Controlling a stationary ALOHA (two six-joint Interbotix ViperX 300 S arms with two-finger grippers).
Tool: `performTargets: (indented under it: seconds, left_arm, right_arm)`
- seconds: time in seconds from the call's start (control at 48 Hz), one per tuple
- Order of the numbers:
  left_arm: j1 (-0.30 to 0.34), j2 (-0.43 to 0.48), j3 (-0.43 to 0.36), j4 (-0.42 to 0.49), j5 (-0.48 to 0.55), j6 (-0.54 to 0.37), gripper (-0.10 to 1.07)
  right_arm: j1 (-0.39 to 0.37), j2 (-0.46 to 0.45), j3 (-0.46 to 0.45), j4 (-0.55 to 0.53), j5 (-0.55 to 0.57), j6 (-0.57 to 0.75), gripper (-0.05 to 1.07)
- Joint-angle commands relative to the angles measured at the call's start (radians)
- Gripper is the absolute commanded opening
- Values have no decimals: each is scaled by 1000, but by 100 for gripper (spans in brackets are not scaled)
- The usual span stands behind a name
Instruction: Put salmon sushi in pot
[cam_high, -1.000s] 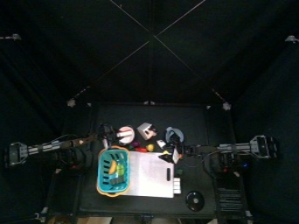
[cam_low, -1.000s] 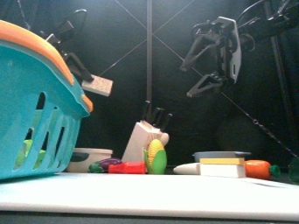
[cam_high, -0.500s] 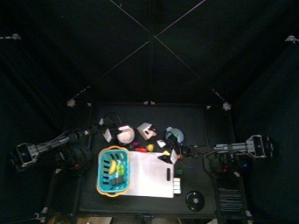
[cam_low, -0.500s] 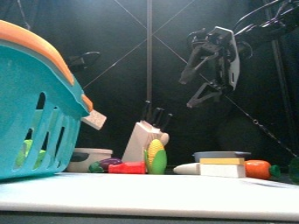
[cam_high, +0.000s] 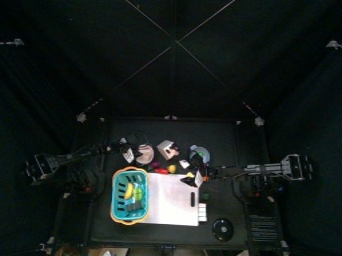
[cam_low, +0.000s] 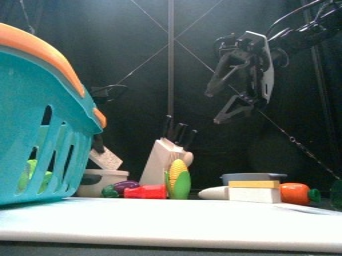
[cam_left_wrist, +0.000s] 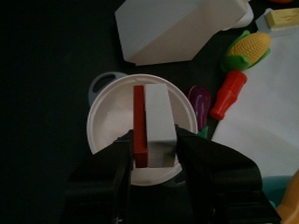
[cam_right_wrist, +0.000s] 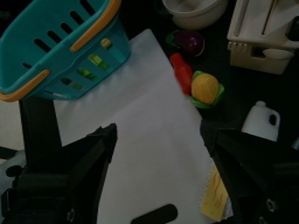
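Salmon sushi clamped lengthwise in the left gripper hangs directly above the white pot; right gripper open, empty.

A teal laundry basket with an orange rim fills the left of the front view, standing on a white mat spread over the bench. Behind it, at centre, a white knife block with dark handles stands beside a toy corn cob and a red toy bottle. To the right, a yellow-and-white stacked block sits next to an orange toy piece.
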Motion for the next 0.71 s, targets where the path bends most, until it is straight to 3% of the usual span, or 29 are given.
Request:
performTargets:
  seconds: [0.0,0.271,0.5,0.688]
  left_arm:
    - [5,8,-34,-3,6,2,58]
    - [6,-6,-37,-3,9,0,80]
    - [9,-3,-43,12,18,0,82]
    - [21,-28,-54,14,-37,2,81]
  right_arm:
    - [-5,-9,-12,-2,-3,3,104]
    - [-5,2,-12,-2,-3,5,104]
    - [-6,2,-11,-2,-3,3,104]
    - [-6,2,-9,-2,5,5,104]
